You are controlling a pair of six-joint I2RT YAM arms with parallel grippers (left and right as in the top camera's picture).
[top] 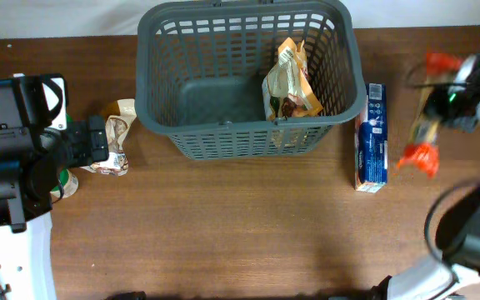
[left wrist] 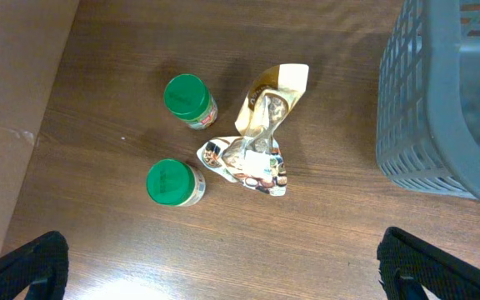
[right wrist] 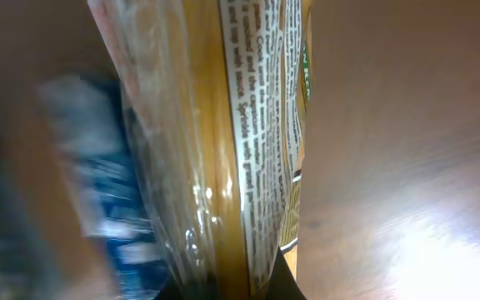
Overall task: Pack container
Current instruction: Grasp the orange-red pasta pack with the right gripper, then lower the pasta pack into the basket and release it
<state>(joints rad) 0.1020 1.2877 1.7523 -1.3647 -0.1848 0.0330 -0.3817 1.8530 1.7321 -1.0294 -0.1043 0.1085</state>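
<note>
The dark grey basket point(top: 244, 133) stands at the table's back centre with one orange snack bag point(top: 288, 82) leaning inside its right end; its lattice wall also shows in the left wrist view point(left wrist: 440, 100). My left gripper point(left wrist: 223, 271) is wide open and empty, hovering over a crumpled foil pouch point(left wrist: 257, 137) and two green-lidded jars point(left wrist: 188, 100) point(left wrist: 172, 182) left of the basket. In the overhead view it point(top: 98, 142) is beside that pouch point(top: 122, 125). My right gripper point(right wrist: 223, 287) is shut on a clear-and-yellow printed packet point(right wrist: 223, 125), held above the table at far right point(top: 427, 112), blurred.
A blue box point(top: 373, 137) lies flat just right of the basket and shows as a blur in the right wrist view point(right wrist: 90, 183). One jar point(top: 65, 185) peeks out under the left arm. Brown wooden table point(top: 248, 225) all round.
</note>
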